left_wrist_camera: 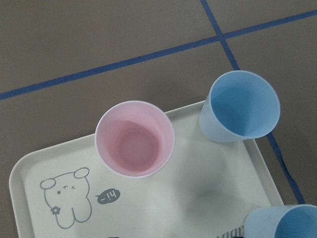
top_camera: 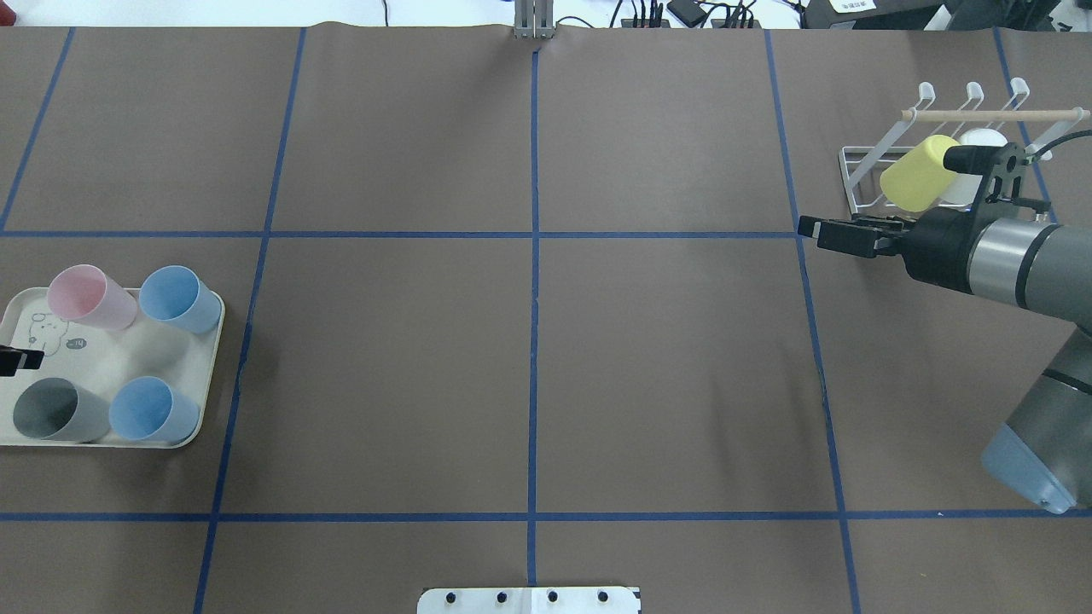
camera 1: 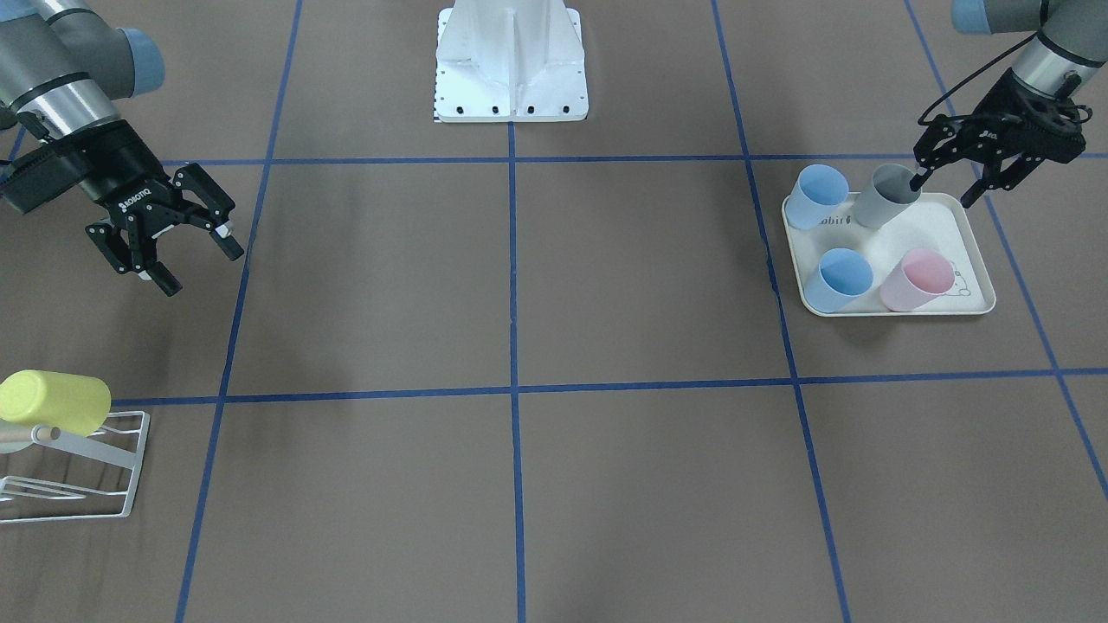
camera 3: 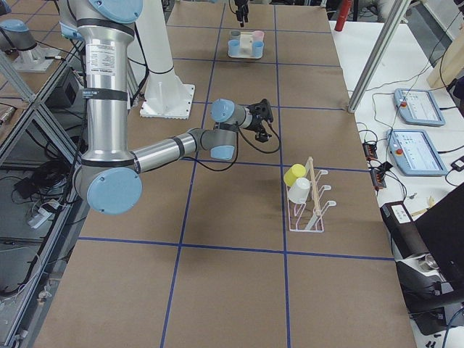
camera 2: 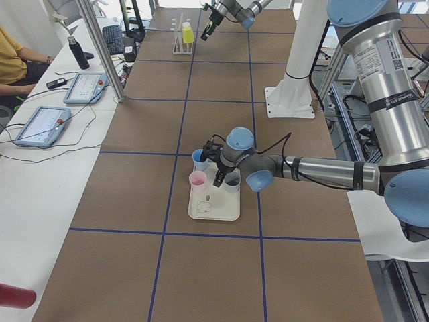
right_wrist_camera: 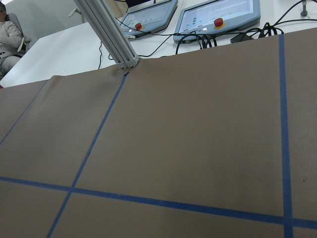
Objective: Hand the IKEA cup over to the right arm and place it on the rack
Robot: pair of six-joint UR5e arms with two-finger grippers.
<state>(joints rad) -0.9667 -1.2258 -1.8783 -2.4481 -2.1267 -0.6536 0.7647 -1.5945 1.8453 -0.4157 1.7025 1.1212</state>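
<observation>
Yellow cup point(camera 1: 52, 400) sits on the rack point(camera 1: 121, 467); four cups stand on the tray point(camera 1: 987, 298). Left gripper point(camera 1: 943, 192), jaws spread, hangs by the grey cup point(camera 1: 883, 201) rim, not yet grasping. Right gripper point(camera 1: 201, 268) hangs spread and empty.

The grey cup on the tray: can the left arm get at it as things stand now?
Probably yes. The left gripper hangs open at the grey cup, one fingertip by its rim. The cup stands upright on the tray, and nothing covers its mouth.
</observation>
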